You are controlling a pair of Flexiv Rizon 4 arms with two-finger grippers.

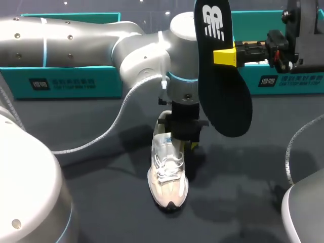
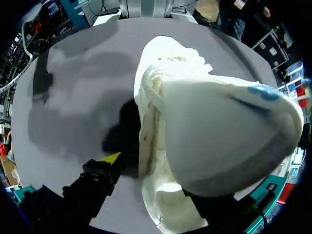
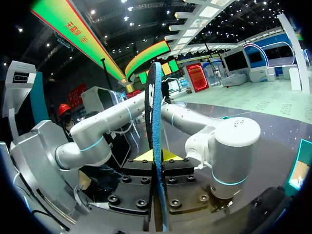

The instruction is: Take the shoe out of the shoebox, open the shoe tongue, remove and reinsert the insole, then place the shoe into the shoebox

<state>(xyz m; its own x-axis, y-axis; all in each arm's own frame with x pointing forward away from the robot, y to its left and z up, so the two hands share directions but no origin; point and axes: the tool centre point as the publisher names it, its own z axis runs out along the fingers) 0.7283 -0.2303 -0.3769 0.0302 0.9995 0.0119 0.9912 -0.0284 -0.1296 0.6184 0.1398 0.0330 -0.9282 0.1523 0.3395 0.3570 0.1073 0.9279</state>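
While the dark tabletop (image 1: 243,197) takes up the whole lower frame, a teal box (image 1: 66,83) stands on its far side at upper left and a second teal box (image 1: 298,78) at upper right. We cannot say which of them is the shoebox. Our left arm (image 1: 76,45) enters from the left edge and ends at the centre. There the left end effector (image 1: 184,140) sits at the heel of the pale shoe (image 1: 168,177), which stands on its sole at mid-frame with its toe toward the bottom edge. That end effector is opening and is not gripping the shoe. Just right of it, at upper centre, the black insole (image 1: 225,96) hangs upright in the air. Our right end effector (image 3: 156,157) has it pinched near the middle, closed on it from both sides.

We judge that reinsertion comes next. Held at one spot only, the insole may pivot or slip as it is tilted down. Its tip may snag on the rim of the shoe's mouth if that is too narrow. The shoe may skid if it is not braced. The insole also hangs close beside the left arm's wrist, so a careless descent could strike it.
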